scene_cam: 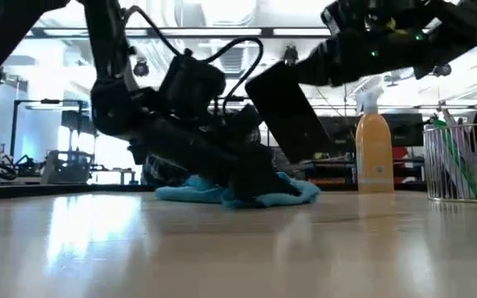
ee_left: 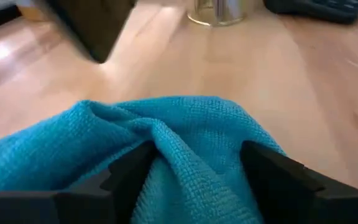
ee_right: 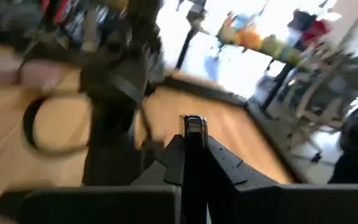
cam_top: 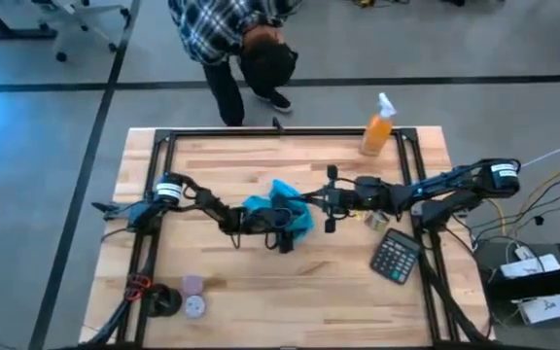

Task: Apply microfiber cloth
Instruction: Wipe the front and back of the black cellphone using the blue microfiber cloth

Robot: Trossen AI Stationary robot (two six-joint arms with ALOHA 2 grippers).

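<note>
Pinching cloth (ee_left: 185,143) fold: left end effector (cam_top: 278,233) clenched on it, desk (cam_top: 261,301) centre. Right end effector (cam_top: 311,202) grasping phone (scene_cam: 284,112), tilted, at cloth's 3 o'clock, touching range.

Microfiber cloth (ee_left: 185,134): soft woven fabric, fine knit grain visible, matt, wrinkled into folds between the left gripper's (ee_left: 194,171) fingers (ee_left: 129,171). Fingers: dark, matt, hard plastic look, smooth faces.

Table (cam_top: 261,292): pale wood planks, smooth, faint sheen in the low view.

Phone (scene_cam: 288,112), edge-on between the right gripper's (ee_right: 191,134) fingers: black, flat, smooth.

Spray bottle (scene_cam: 373,149): translucent orange plastic, white plastic trigger head.

Beyond the left fingers, cup (ee_left: 219,11): shiny metal base.

Calculator (cam_top: 396,257): dark plastic, matt.
</note>
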